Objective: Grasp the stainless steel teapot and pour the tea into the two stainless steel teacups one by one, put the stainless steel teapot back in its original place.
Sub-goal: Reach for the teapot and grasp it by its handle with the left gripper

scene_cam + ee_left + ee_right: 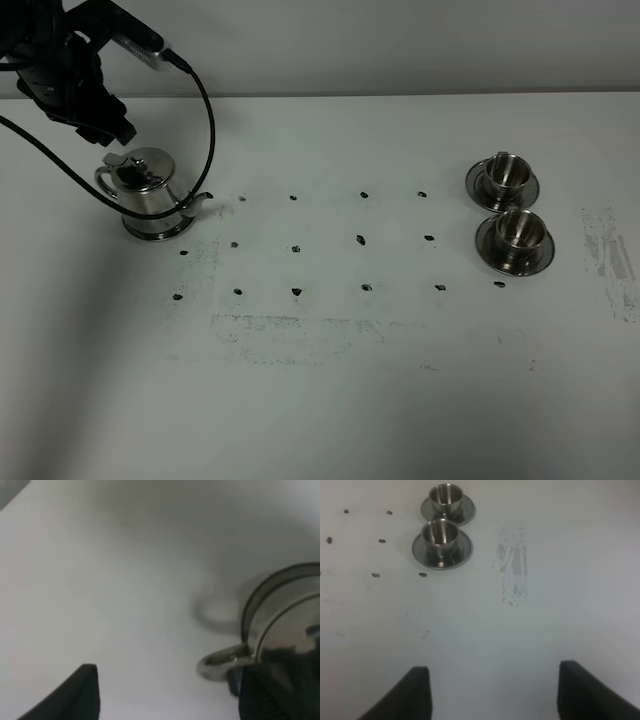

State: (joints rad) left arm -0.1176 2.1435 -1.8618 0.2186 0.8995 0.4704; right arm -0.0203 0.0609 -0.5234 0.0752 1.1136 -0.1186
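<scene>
exterior high: the shiny squat steel teapot (150,195) stands upright on a flat round steel disc (160,234) at nine o'clock on the white table (330,400), its spout toward three o'clock. the black left gripper (112,138) hangs at eleven o'clock from the teapot, near its loop handle. the far small steel teacup (508,174) and the near small steel teacup (520,230) sit on saucers at three o'clock.

left wrist: jaws spread wide, gripping nothing; the handle lies just beside one finger (272,695).

right wrist: the right gripper (495,695) gapes wide over bare table, well apart from both cups.

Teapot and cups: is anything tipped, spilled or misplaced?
Nothing stands out. The teapot stands upright; the far teacup and the near teacup sit upright on saucers; no liquid shows on the table, only dark dots and scuffs.
</scene>
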